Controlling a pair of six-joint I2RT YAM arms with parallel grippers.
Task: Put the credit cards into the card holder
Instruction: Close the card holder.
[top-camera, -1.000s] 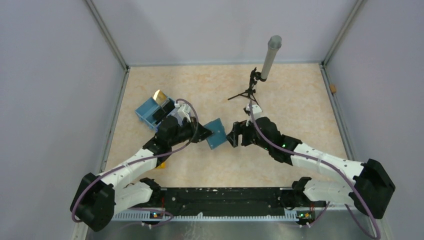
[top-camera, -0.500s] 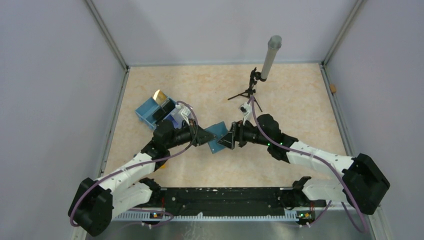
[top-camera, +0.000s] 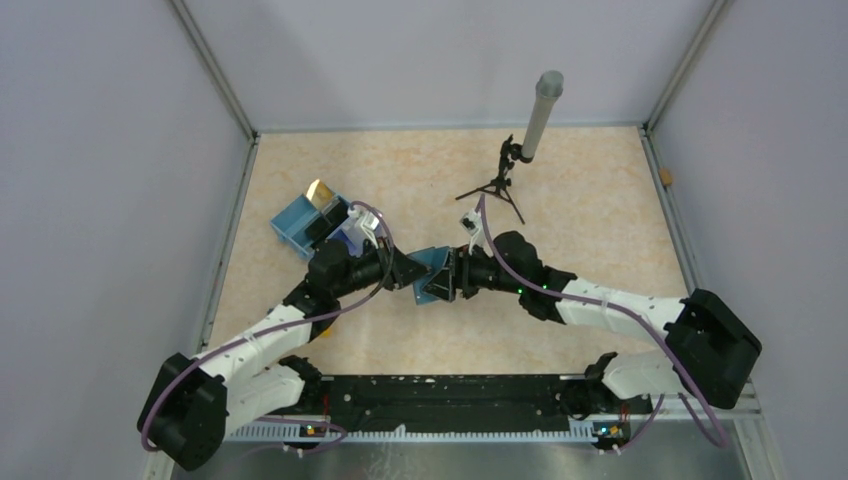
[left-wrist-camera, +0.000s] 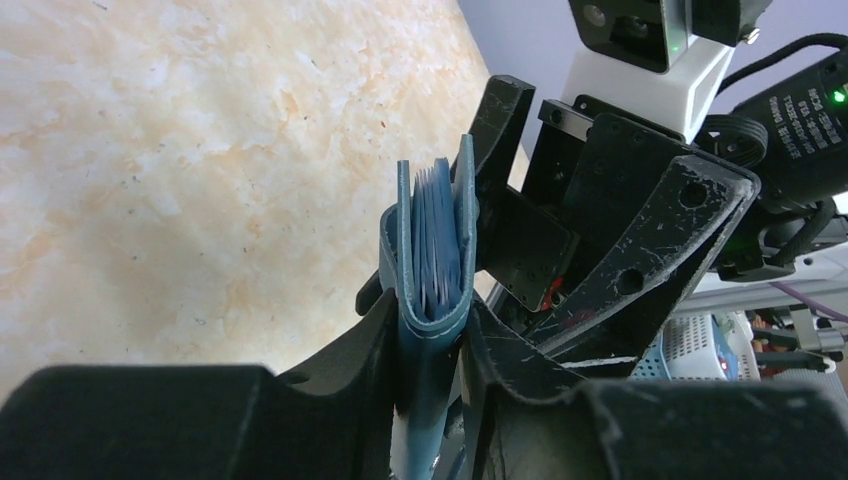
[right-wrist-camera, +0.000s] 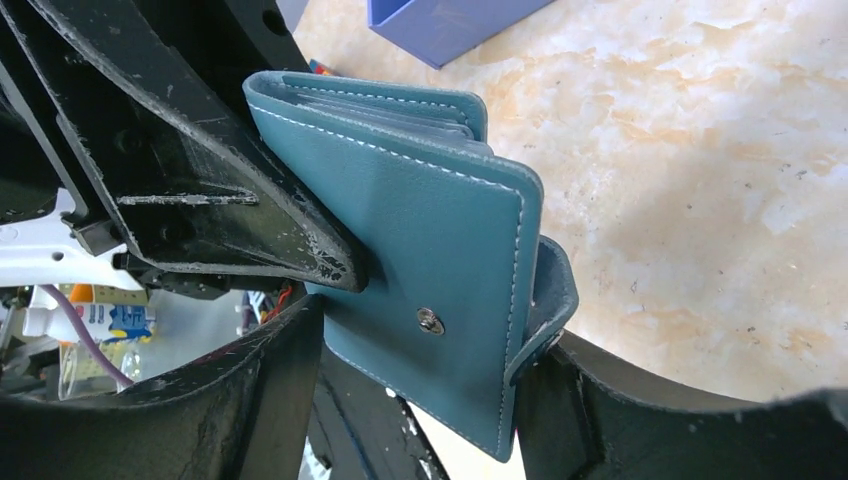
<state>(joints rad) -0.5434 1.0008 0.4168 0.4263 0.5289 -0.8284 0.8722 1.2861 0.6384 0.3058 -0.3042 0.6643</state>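
- My left gripper pinches the small teal folding card holder at its folded spine, with a finger pressed to each face. The case stands on edge over the middle of the beige marbled tabletop.
- Pale bluish leaves sit inside the fold (cards or sleeves, I cannot tell which).
- My right gripper meets the case from the opposite side, its jaws spread wide across the closed face. One finger touches the snap strap, but I cannot tell whether the pair is squeezing.
- Farther back on the left, just beyond my left arm, a blue partitioned tray box holds a gold card standing tilted.
- Toward the far right, a small black tripod carries a grey cylinder, well apart from the case.
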